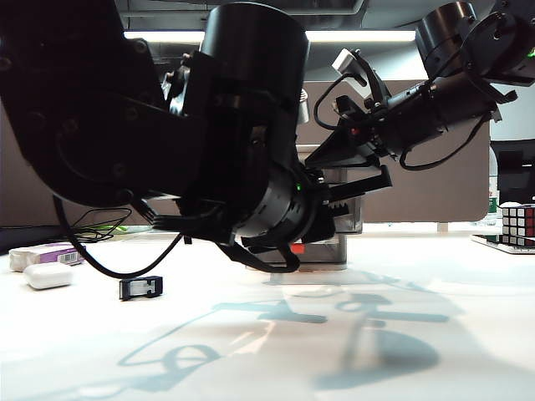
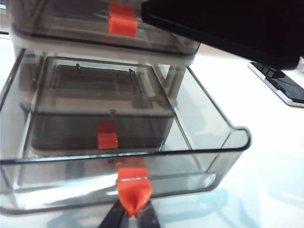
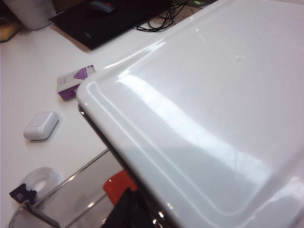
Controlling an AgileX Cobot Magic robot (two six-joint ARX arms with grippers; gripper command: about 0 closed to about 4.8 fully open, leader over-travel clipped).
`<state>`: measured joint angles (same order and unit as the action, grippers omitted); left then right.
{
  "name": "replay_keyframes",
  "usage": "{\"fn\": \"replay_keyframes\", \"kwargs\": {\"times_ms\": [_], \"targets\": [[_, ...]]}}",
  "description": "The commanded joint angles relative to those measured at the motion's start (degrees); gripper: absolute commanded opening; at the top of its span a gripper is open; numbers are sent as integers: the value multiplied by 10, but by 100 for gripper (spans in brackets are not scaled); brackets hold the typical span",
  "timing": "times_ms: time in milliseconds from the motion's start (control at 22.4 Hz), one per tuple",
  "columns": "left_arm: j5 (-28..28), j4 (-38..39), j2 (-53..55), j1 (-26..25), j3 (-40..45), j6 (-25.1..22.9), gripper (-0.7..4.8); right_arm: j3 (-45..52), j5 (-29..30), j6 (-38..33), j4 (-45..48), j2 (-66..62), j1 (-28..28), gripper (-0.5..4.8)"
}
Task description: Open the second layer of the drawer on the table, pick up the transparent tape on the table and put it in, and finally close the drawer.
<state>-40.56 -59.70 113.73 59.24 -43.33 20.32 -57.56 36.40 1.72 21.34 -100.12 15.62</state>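
The drawer is a white-framed unit with smoky grey layers. Its second layer stands pulled well out and holds nothing. My left gripper is shut on the red-orange tab of the second layer. In the exterior view the left arm hides most of the drawer. The transparent tape, a small black dispenser, lies on the table to the left, apart from both grippers. My right gripper rests at the drawer's white top. Only one dark finger shows beside a red tab.
A white rounded case and a purple-and-white box lie at the far left of the table. A Rubik's cube stands at the far right. Dark cables trail behind the tape.
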Motion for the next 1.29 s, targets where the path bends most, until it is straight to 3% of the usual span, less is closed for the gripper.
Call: {"fn": "replay_keyframes", "kwargs": {"times_ms": [45,89,178,356,535,757,935,1025,1114,1203,1292], "targets": [[16,21,-2,3,3,0,100,-4,-3,-2,6,2,0,-5],[32,30,-3,3,3,1,146,-4,-3,-2,4,2,0,-5],[51,59,-9,3,3,4,164,-4,-3,-2,1,2,0,-5],[52,130,-36,3,3,16,252,-4,-3,-2,-3,2,0,-5],[49,307,-124,4,4,21,251,-4,-2,-2,-6,2,0,-5],[37,476,-245,3,40,11,250,-4,11,-2,-22,2,0,-5],[35,523,-363,-12,112,-30,241,-4,13,-2,-25,2,0,-5],[85,548,-431,-38,144,-74,241,-4,16,-2,-31,2,0,-5],[208,596,-485,-84,158,-179,241,-4,24,-2,-33,2,0,-5],[262,657,-510,-132,158,-250,242,-4,26,-2,-33,2,0,-5],[322,708,-511,-214,154,-341,237,-4,35,-5,-34,2,0,-5]]}}
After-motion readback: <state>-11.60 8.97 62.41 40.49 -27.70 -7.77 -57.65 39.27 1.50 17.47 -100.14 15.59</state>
